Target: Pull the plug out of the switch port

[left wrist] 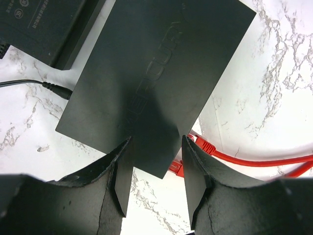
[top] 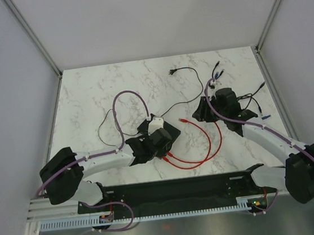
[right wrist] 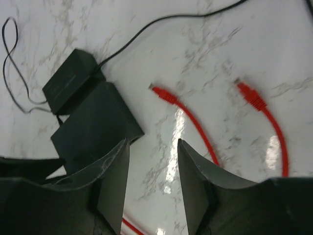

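Observation:
The switch [left wrist: 156,73] is a flat matte-black box; it also shows in the top view [top: 171,131] and the right wrist view [right wrist: 95,129]. Two red plugs [left wrist: 205,146] sit in its near right edge, and their red cables [top: 205,140] loop away to the right. My left gripper [left wrist: 156,142] is open, its jaws standing either side of the switch's near corner without gripping it. My right gripper [right wrist: 153,144] is open and empty above bare marble, right of the switch. The cables' two free red ends [right wrist: 164,94] lie beyond it.
A smaller black box [left wrist: 44,24] with a thin black cord lies against the switch's far side. A black barrel plug [left wrist: 58,90] sits at the switch's left edge. Several thin black cords [top: 186,71] lie at the back right. Grey walls enclose the marble table [top: 97,90].

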Controlling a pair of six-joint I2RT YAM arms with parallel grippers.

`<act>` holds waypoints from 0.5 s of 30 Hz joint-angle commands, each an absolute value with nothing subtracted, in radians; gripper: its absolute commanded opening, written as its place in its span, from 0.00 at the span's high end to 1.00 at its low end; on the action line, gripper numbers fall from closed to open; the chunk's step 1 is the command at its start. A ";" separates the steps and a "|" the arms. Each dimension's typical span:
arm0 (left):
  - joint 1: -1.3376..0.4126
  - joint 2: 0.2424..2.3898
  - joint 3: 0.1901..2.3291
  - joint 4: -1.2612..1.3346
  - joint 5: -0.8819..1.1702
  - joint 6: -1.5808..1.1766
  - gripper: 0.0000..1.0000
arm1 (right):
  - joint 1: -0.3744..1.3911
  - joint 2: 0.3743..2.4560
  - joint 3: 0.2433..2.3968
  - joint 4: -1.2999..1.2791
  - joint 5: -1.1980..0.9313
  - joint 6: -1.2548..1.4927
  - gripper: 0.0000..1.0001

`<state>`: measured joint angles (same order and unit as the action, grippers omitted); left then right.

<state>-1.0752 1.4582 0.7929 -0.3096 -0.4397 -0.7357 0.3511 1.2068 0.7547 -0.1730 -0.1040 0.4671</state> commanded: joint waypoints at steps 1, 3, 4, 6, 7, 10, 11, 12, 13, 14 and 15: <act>-1.068 1.420 0.781 -0.310 -0.480 -0.750 0.49 | 0.394 1.172 0.649 -0.037 -0.378 0.523 0.49; -1.058 1.422 0.779 -0.313 -0.471 -0.750 0.49 | 0.445 1.186 0.571 0.069 -0.466 0.577 0.49; -1.058 1.422 0.781 -0.313 -0.471 -0.750 0.49 | 0.468 1.192 0.571 0.069 -0.466 0.577 0.49; -1.052 1.427 0.781 -0.311 -0.463 -0.750 0.49 | 0.535 1.203 0.529 0.115 -0.447 0.609 0.50; -1.051 1.425 0.779 -0.313 -0.460 -0.750 0.49 | 0.558 1.218 0.517 0.135 -0.434 0.620 0.50; -1.032 1.434 0.779 -0.311 -0.439 -0.752 0.49 | 0.647 1.276 0.479 0.207 -0.397 0.655 0.51; -1.013 1.440 0.781 -0.310 -0.416 -0.752 0.49 | 0.670 1.298 0.476 0.244 -0.379 0.664 0.51; -1.003 1.448 0.779 -0.310 -0.404 -0.752 0.49 | 0.704 1.317 0.476 0.264 -0.376 0.682 0.51; -0.994 1.453 0.779 -0.308 -0.391 -0.750 0.49 | 0.721 1.357 0.477 0.284 -0.370 0.692 0.52; -0.979 1.456 0.779 -0.301 -0.368 -0.747 0.49 | 0.733 1.374 0.482 0.310 -0.359 0.696 0.52; -0.971 1.457 0.778 -0.299 -0.359 -0.746 0.49 | 0.753 1.388 0.483 0.320 -0.342 0.703 0.52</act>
<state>-0.9993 1.4475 0.7822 -0.3119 -0.3946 -0.7357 0.7128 1.3495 0.4808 0.1761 -0.3725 0.6540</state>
